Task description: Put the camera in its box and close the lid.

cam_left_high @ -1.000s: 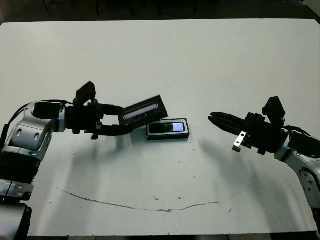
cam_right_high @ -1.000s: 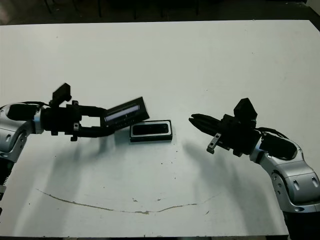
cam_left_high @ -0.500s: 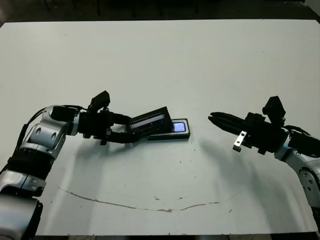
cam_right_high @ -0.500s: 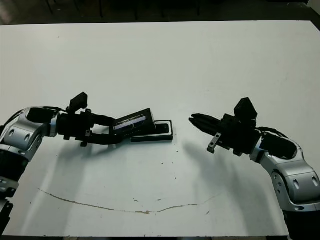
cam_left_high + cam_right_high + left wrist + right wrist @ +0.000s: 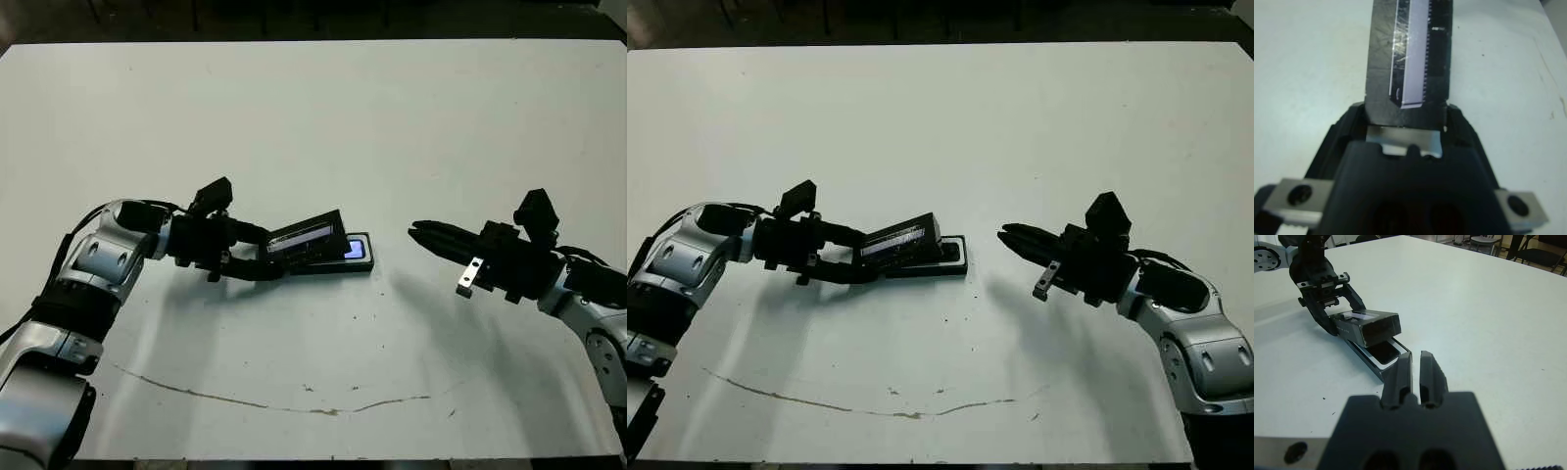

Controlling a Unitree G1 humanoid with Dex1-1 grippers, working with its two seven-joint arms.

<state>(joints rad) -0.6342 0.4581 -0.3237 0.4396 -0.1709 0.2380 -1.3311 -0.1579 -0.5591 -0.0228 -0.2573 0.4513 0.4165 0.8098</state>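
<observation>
My left gripper (image 5: 257, 262) is clamped on the lid (image 5: 307, 242), gripping it by one short end so the pale strip faces up and the far end juts over the box (image 5: 355, 262). Over the last second I have carried the lid from beside the box to above it, and it now hides most of the tray. It is still tilted, the end I hold lower than the free end, so the box is not yet closed. The camera (image 5: 354, 250) lies inside the box, with only a sliver of its bright screen showing past the lid's far edge. To seat the lid I judge I must level it and square it with the rim.

My right gripper (image 5: 423, 233) hangs well apart from the box, fingers nearly together and holding nothing. The white table (image 5: 313, 117) lies bare around the box, its edges far off on every side.
</observation>
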